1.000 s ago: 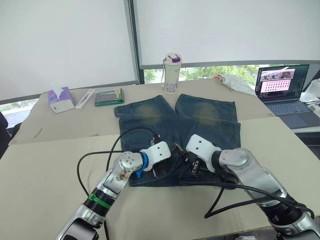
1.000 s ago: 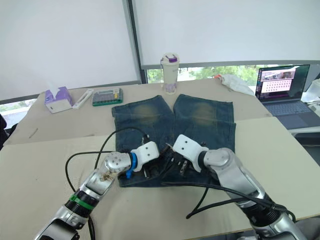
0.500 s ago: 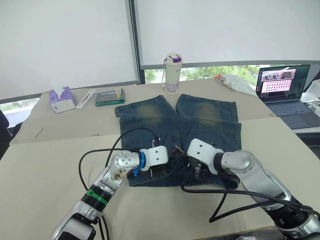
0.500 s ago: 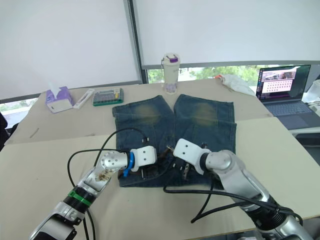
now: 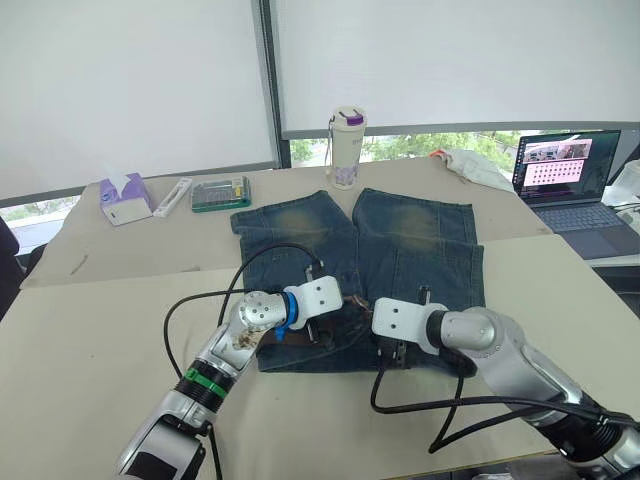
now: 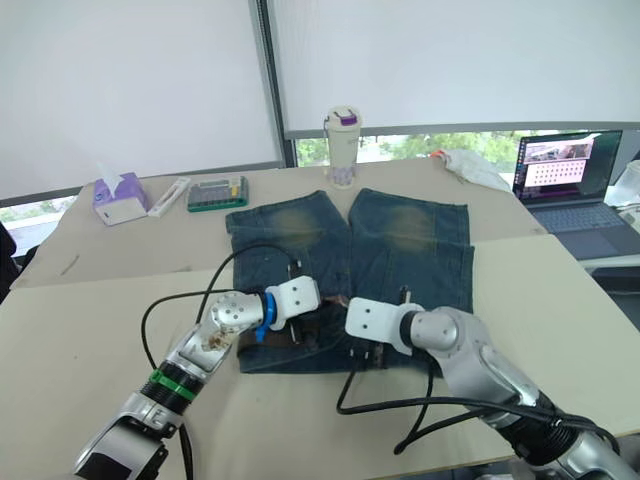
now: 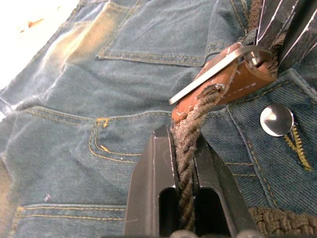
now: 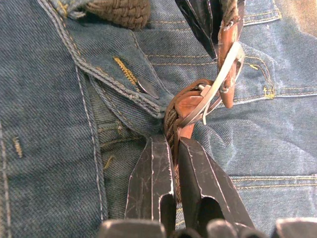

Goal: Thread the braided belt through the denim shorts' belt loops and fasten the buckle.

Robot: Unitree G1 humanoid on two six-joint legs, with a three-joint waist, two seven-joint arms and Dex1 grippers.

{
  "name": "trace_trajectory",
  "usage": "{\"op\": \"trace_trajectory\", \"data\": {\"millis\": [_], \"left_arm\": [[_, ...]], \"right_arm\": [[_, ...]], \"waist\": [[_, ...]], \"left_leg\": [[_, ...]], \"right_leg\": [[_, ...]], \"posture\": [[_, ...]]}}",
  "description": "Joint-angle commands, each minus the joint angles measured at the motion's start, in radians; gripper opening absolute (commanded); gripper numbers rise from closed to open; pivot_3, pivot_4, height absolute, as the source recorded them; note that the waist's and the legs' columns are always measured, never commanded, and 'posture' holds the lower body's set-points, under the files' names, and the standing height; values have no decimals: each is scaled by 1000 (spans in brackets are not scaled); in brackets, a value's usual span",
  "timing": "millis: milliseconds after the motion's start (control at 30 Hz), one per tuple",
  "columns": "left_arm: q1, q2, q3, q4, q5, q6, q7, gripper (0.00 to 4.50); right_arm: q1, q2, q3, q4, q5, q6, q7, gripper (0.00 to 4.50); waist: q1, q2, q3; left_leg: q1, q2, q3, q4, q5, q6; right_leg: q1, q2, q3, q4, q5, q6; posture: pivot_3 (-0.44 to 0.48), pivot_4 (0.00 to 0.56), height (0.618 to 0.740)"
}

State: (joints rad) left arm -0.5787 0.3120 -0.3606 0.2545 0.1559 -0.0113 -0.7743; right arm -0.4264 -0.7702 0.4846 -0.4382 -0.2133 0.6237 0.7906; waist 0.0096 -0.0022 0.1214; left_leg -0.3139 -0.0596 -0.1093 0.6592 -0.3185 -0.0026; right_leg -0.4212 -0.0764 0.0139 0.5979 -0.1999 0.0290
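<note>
The denim shorts (image 5: pixel 358 262) lie flat on the table (image 5: pixel 90 340), waistband nearest the robot, as they did a second ago. Both grippers are about as far apart as before at the middle of the waistband. The left gripper (image 7: pixel 184 148) is clamped on the braided belt (image 7: pixel 187 163) just behind the buckle (image 7: pixel 218 69) — its fingers grip the woven strap with no gap. The right gripper (image 8: pixel 173 148) has slid toward the robot and lower since the earlier frame, and its fingers pinch another stretch of belt by the brown leather trim, right beside the silvery buckle frame. The buckle sits next to the shorts' metal button (image 7: pixel 276 120). More belt runs along the waistband (image 8: pixel 119 10).
</note>
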Motion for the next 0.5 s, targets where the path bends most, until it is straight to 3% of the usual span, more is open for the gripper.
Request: {"op": "trace_trajectory", "data": {"millis": [33,133,500], "left_arm": [[-18,-24,9,-99,-26,-10,2,0],[-5,-39,-2,-124,-28,-4,3,0],[37,-39,30,-126,-88,15,-35,0]], "right_arm": [[-18,81,-15,-8,27,22,-3,41],[-12,143,-26,-14,42,45,-1,41],[31,146,-91,-60,91,81,41,41]], "waist": [[-1,0,0],[-3,0,0],[-3,1,-1]], "left_leg": [[0,0,0,0,0,0],[0,1,0,0,0,0],[0,1,0,0,0,0]], "right_leg": [[0,0,0,0,0,0],[-1,0,1,1,0,0],[-1,0,0,1,0,0]], "posture": [[0,150,740],[0,150,740],[0,150,740]]}}
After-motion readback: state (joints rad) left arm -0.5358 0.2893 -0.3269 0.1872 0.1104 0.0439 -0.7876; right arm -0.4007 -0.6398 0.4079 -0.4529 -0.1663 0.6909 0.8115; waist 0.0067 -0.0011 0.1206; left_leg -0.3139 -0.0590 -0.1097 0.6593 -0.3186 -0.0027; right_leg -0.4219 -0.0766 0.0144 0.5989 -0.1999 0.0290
